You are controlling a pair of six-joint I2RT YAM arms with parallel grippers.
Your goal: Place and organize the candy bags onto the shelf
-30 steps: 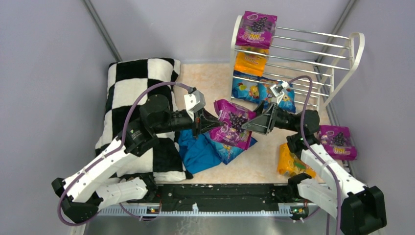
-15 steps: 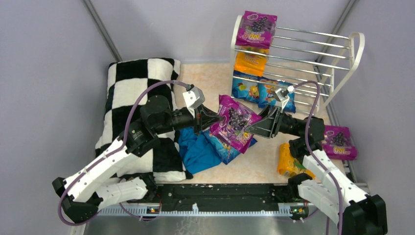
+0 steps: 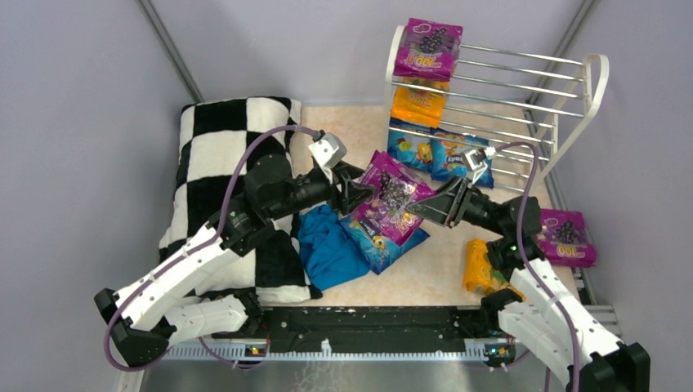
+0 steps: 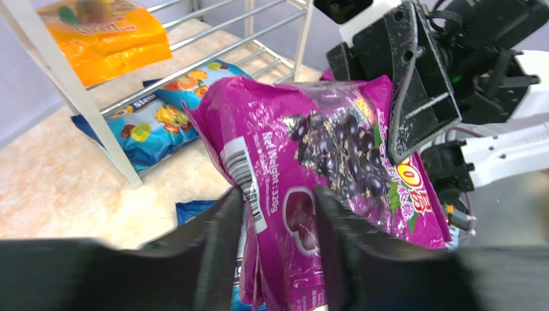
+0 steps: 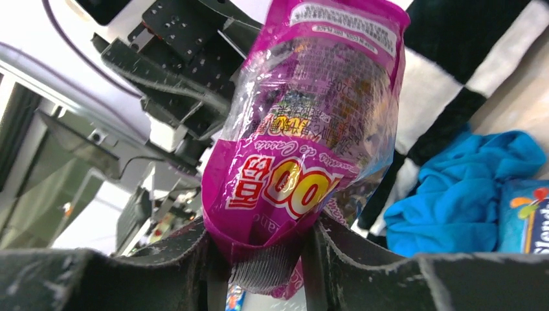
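Right wrist: purple bag [image 5: 304,129] in end effector [image 5: 262,249]

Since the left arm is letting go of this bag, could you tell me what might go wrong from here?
Only the right gripper grips the purple bag in mid-air as the left gripper opens; pulling apart before the left is clear could tear it or yank it free. The right fingers pinch only its thin sealed end, so it may slip once the left lets go.

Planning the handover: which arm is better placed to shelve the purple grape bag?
Right, probably: the right tool clamps the glossy purple plastic pouch and sits nearer the white metal-rod shelf than the left tool.
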